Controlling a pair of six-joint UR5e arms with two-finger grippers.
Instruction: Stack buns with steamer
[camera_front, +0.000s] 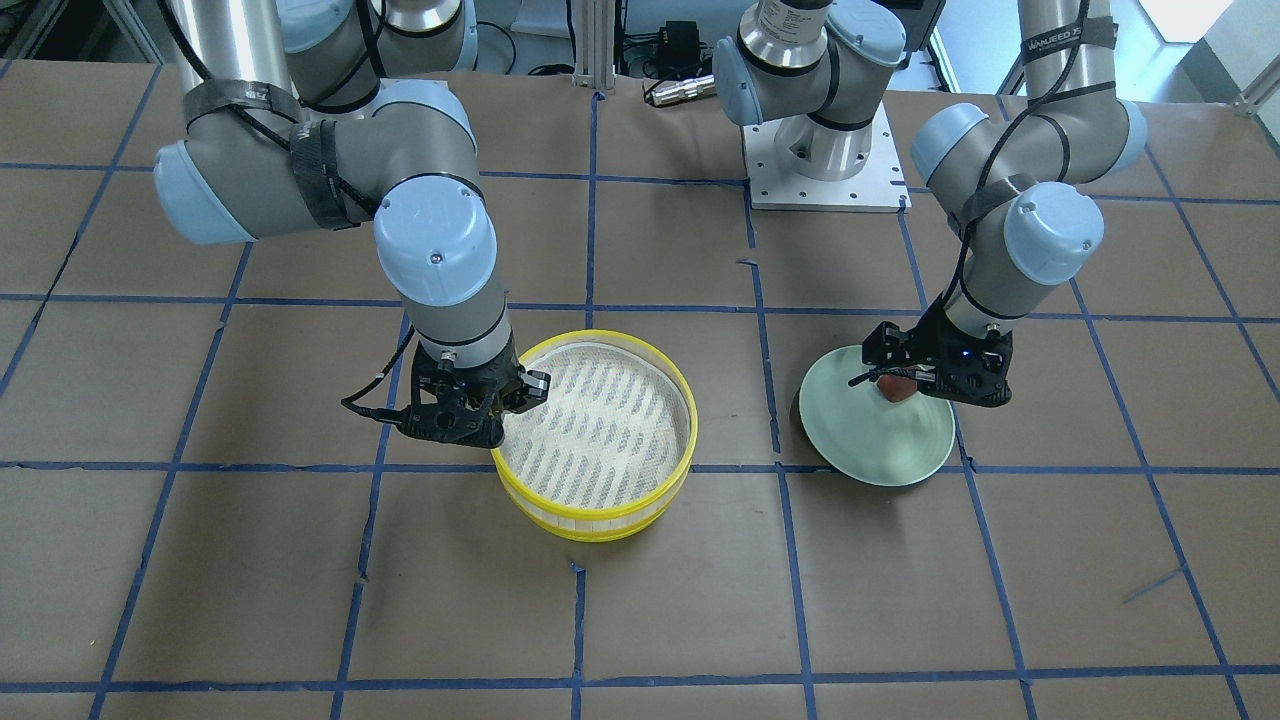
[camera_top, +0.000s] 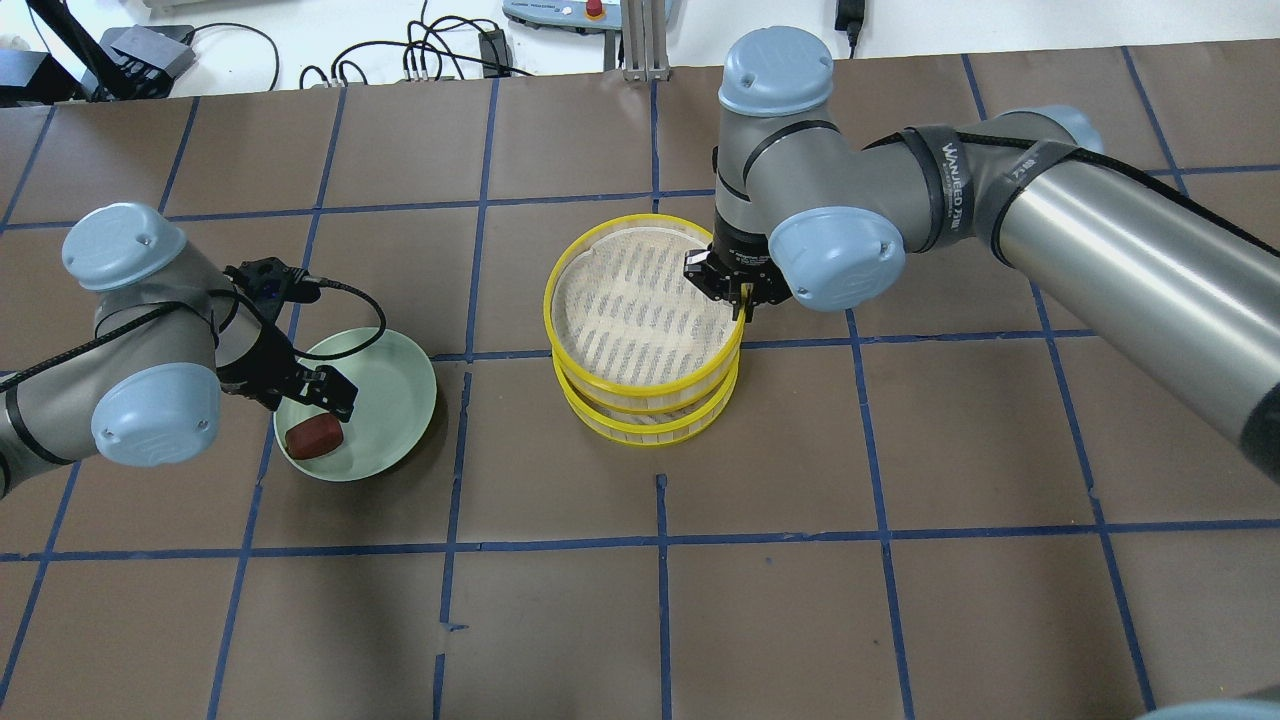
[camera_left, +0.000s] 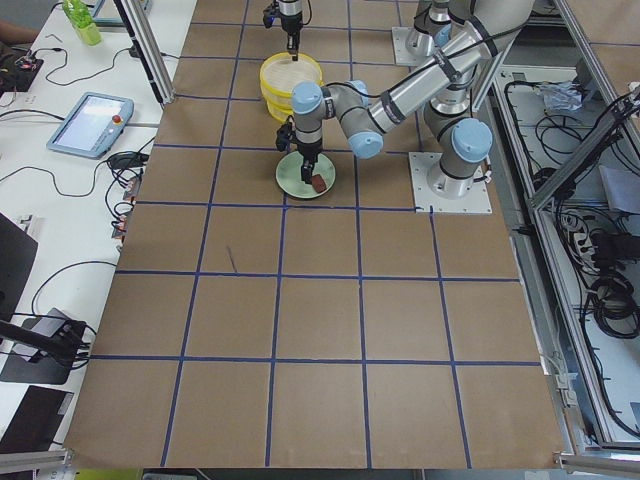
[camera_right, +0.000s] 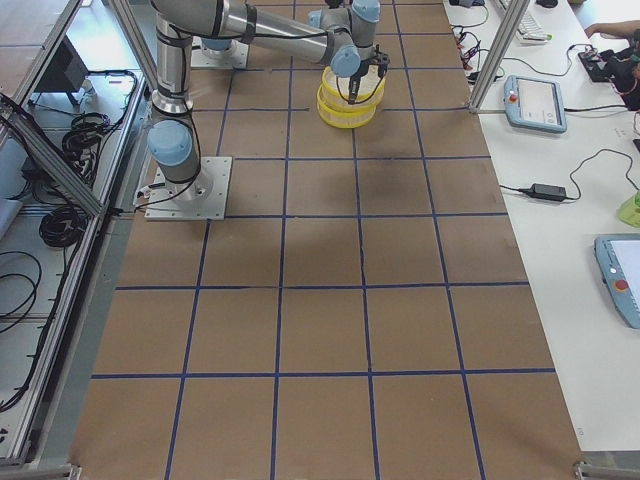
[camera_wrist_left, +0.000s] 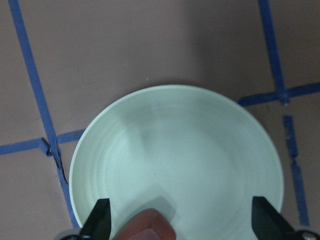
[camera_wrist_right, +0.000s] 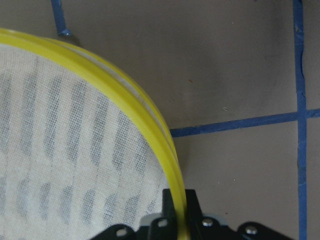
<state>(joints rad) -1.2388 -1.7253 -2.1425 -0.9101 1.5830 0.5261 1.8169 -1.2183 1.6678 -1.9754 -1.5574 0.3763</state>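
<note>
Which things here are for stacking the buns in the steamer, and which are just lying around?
For the job: top steamer tray, gripped by the right gripper; bottom steamer tray; reddish-brown bun on the pale green plate; left gripper, open over it.

Just lying around: control tablet, green bottle, cables, all beside the table.

Brown table (camera_top: 900, 620) gridded with blue tape (camera_top: 664, 600), white bench (camera_left: 70, 250) alongside.

The plate (camera_top: 390, 395) sits on the left part of the table (camera_top: 900, 450). One bun (camera_top: 314, 437) lies in it at the near left side, just under the left gripper (camera_top: 318, 395). To the plate's right, in the middle, the top steamer tray (camera_top: 630, 310) rests on the bottom steamer tray (camera_top: 650, 427), and the right gripper (camera_top: 742, 300) holds the top one's right rim.
</note>
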